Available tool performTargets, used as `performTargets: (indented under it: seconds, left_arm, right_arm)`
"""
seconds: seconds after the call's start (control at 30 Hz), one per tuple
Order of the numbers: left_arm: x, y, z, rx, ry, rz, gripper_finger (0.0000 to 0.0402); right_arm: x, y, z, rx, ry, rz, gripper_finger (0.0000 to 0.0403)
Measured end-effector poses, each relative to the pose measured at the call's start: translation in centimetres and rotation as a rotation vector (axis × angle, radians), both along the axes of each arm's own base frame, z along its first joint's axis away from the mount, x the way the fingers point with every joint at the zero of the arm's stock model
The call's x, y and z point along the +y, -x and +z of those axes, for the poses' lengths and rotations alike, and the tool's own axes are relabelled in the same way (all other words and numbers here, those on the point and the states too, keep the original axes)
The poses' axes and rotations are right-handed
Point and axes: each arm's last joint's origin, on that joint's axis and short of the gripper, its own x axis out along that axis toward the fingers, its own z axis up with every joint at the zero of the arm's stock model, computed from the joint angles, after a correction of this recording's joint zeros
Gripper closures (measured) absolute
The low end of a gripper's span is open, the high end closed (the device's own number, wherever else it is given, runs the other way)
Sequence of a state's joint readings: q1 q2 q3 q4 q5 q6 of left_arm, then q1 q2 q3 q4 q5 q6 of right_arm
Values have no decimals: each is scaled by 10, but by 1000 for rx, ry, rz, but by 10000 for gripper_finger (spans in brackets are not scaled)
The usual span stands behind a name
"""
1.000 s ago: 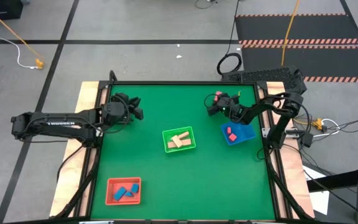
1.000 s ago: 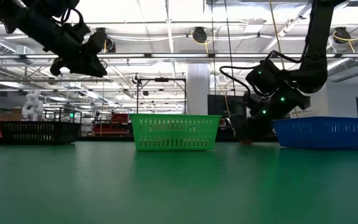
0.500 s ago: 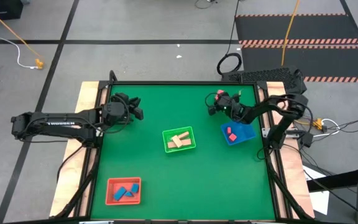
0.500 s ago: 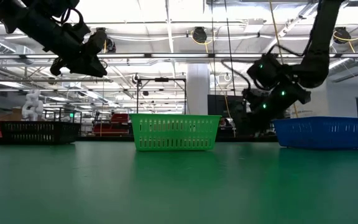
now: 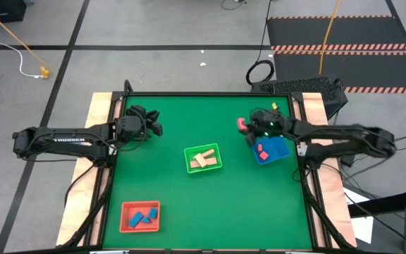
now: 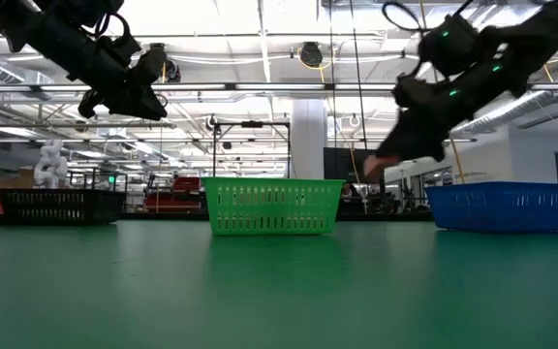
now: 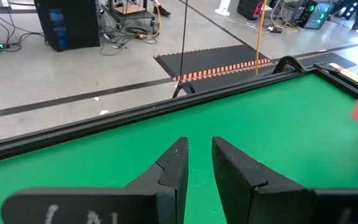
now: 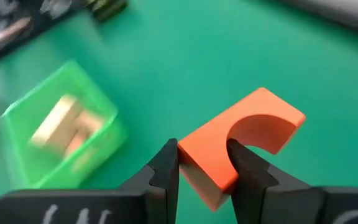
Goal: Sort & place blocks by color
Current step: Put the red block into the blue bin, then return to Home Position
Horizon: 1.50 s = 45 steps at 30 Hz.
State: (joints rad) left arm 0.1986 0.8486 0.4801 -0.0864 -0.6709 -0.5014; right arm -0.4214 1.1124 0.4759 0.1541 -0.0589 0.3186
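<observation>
**Two grippers up, one red arch clamped**

Two dark fingers of the right gripper point(image 8: 202, 165) clamped on a red-orange wooden arch block point(image 8: 238, 144), gripped at one leg, curved cut-out facing outward, well above the green table point(image 5: 189, 204). Seen from overhead as a small red spot at the right gripper, between the green tray and the blue one, near the blue one's corner. Shown only in the right wrist view: the arch shape and the pinch itself; in the low view merely a pinkish smear beneath the blurred raised arm.

Nearest the front edge, at the left: a red square plastic tray point(image 5: 140, 216) holding blue blocks point(image 5: 144, 217). Mid-table: a green square mesh tray point(image 5: 204, 158) with plain cream wooden pieces point(image 5: 202, 159) lying crossed inside. Further right: a blue square tray point(image 5: 270, 151) containing two red blocks point(image 5: 261, 150).

Toward the left side, raised off the table: the left gripper point(image 7: 197, 163), fingers close together with only a thin gap, gripping nothing, pointed toward the far rim. Visible only in the low view: a black basket point(image 6: 61, 206) at far left, beyond the table surface.
</observation>
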Motion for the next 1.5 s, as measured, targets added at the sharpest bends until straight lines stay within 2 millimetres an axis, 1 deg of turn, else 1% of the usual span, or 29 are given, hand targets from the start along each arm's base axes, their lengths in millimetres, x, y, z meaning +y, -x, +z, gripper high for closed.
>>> performTargets:
  seconds: [0.07,0.2,0.33,0.47,0.53,0.6,0.7,0.77,0.83,1.03,1.1,1.17,1.23,1.33,1.43,1.5]
  left_arm:
    - [0,0,0,0,0,1,330]
    - [0,0,0,0,0,1,330]
    - [0,0,0,0,0,0,330]
    - [0,0,0,0,0,1,330]
    - [0,0,0,0,0,1,330]
    - [0,0,0,0,0,0,330]
    - [0,0,0,0,0,1,330]
    - [0,0,0,-1,0,1,330]
    - [0,0,0,0,0,1,330]
    - [0,0,0,36,-28,-16,330]
    - [0,0,0,38,-30,-18,330]
    - [0,0,0,39,-30,-19,330]
    - [0,0,0,39,-31,-19,330]
    - [0,0,0,41,-32,-20,330]
    - [0,0,0,34,-26,-17,330]
    - [-1,0,0,55,-25,-54,330]
  right_arm:
    - [11,11,4,43,-46,39,318]
    - [27,36,9,147,-110,50,318]
    - [39,54,15,171,-138,66,318]
    - [46,63,24,107,-140,128,318]
    - [50,67,26,98,-169,185,318]
    - [54,72,23,134,-207,225,318]
    - [57,80,16,232,-260,217,318]
    - [57,79,16,223,-277,198,316]
    - [56,77,18,187,-277,191,292]
    - [57,79,16,218,-307,173,170]
    - [57,80,15,228,-325,166,140]
    - [58,81,14,240,-354,173,117]
    - [59,81,15,228,-383,201,102]
    - [59,80,16,210,-391,211,91]
    - [59,78,17,190,-361,221,90]
    - [58,77,19,173,-307,261,91]
